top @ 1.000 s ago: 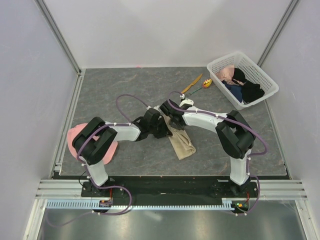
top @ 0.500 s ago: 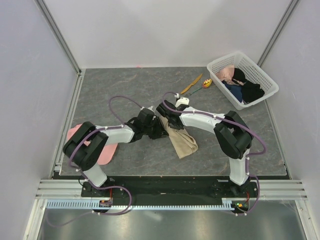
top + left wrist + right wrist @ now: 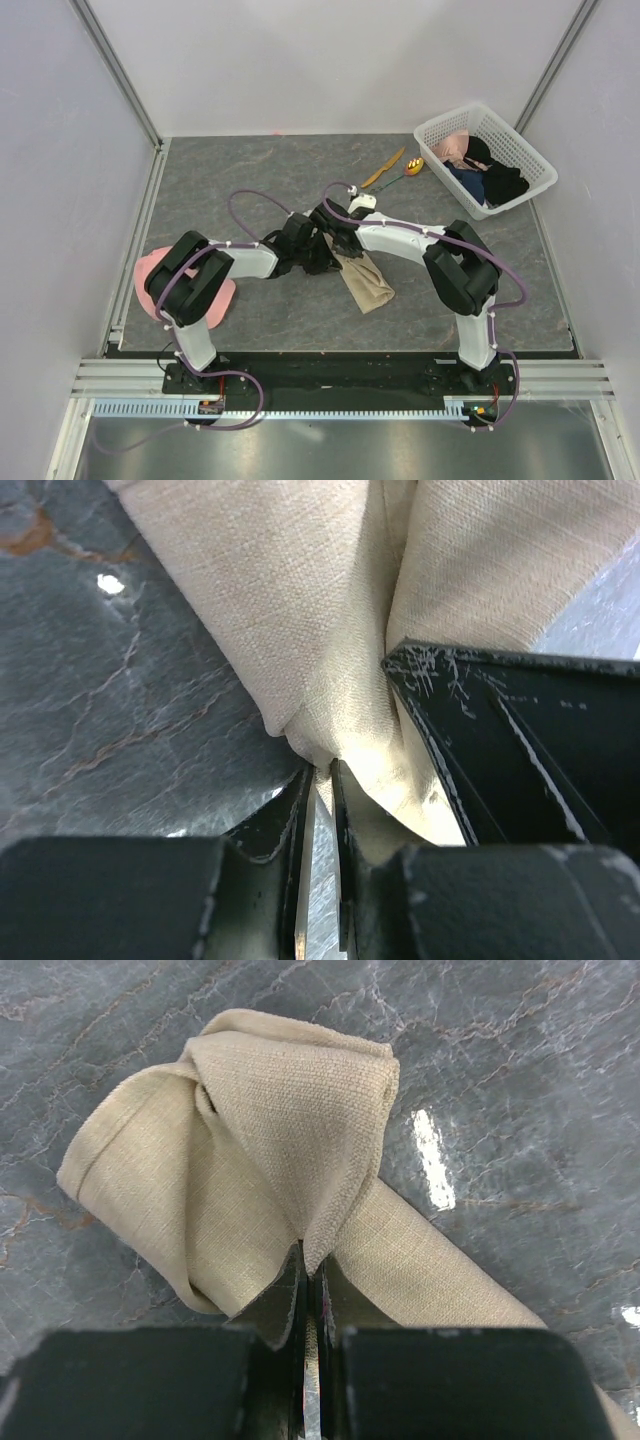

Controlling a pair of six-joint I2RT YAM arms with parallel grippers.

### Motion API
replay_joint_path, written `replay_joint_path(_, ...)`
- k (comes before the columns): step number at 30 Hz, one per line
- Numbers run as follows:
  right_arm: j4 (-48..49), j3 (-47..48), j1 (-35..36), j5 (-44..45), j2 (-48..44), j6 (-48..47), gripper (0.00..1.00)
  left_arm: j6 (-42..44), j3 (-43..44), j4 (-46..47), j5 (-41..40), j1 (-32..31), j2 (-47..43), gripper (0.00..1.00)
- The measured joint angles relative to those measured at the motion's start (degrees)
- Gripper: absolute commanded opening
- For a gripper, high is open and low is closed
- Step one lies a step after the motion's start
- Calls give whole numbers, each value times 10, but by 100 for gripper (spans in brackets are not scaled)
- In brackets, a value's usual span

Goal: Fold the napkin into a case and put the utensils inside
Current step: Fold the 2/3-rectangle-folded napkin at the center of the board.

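Observation:
The beige napkin (image 3: 372, 285) lies bunched and partly folded in the middle of the table, its upper end raised between my two grippers. My left gripper (image 3: 318, 256) (image 3: 322, 770) is nearly closed, its tips pinching a fold of the napkin (image 3: 300, 610). The right gripper (image 3: 338, 240) (image 3: 312, 1262) is shut on an edge of the napkin (image 3: 280, 1110), and its black body (image 3: 490, 740) crowds the left wrist view. The utensils lie at the back: an orange knife (image 3: 384, 167) and a spoon (image 3: 411, 167) with a yellow-orange bowl.
A white basket (image 3: 533, 160) with dark and pink clothes stands at the back right. A pink cap (image 3: 147, 271) lies at the left, partly under my left arm. White walls close in the table on three sides.
The left arm's elbow swung out to the left and came back. The left jaws widened a little, then narrowed again on the cloth. The right gripper kept its grip and barely moved.

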Motion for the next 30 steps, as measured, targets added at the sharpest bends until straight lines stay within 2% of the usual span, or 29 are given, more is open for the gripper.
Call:
replay_joint_path(7,8,4,5,-3,19,20,9,-6,-32,-5,-1,3,-34,30)
replay_joint_path(8,9,5,6,-3,21,20,15,-7,-37,-5,-1,5,-40,31)
replay_joint_path(11,30,1,9,-10,21,18,24,-9,-55,-9,6,19,-63,31)
replay_joint_path(13,50,-6,9,-18,16,7,25,-10,-66,-17,16,35,-83,31)
replay_joint_path(19,78,-27,11,-48,-3,-41,36,-9,-69,-41,42,88,-132,26)
replay_joint_path(24,85,-37,18,-55,-28,-97,36,-9,-44,-80,60,120,-132,22)
replay_joint_path(27,90,-37,26,-40,-36,-139,30,-9,-26,-110,63,144,-132,21)
replay_joint_path(30,90,-37,37,-20,-36,-179,13,-9,-5,-137,64,168,-128,20)
